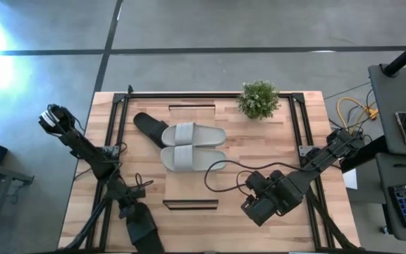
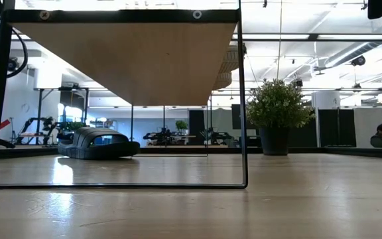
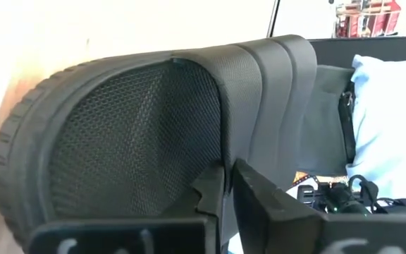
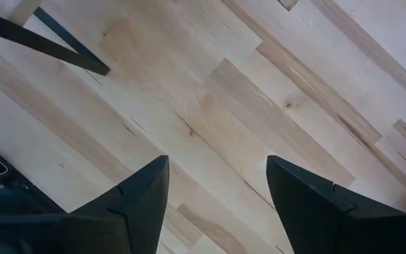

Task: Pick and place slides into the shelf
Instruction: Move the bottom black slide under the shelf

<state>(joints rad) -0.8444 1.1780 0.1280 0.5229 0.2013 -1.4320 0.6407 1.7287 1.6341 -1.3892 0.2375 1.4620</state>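
Observation:
Two light grey slides (image 1: 192, 134) (image 1: 187, 157) lie side by side on the shelf's plank top (image 1: 192, 185). The low view shows that plank from below (image 2: 125, 60). One black slide (image 1: 149, 128) (image 2: 98, 144) rests sole-down on the table at the shelf's far left. A second black slide (image 1: 145, 236) (image 3: 139, 120) lies at the table's near edge. My left gripper (image 1: 132, 215) (image 3: 225, 187) is shut on the edge of its wide strap (image 3: 273, 77). My right gripper (image 1: 256, 208) (image 4: 217, 190) hangs open over bare table, pointing down. My left gripper comes at the near black slide slanting downward, its shut fingertips (image 3: 213, 180) close against the mesh inner face below the strap (image 3: 189, 134). They have the edge of the strap between them.
A potted plant (image 1: 259, 99) (image 2: 277, 113) stands at the far right. A thin black frame (image 1: 210, 94) runs round the tabletop, and the shelf's dark legs (image 2: 243, 99) stand near the low camera. A cable (image 1: 224, 173) loops across the table beside the right arm. Bare wood (image 4: 210, 92) lies under my right gripper.

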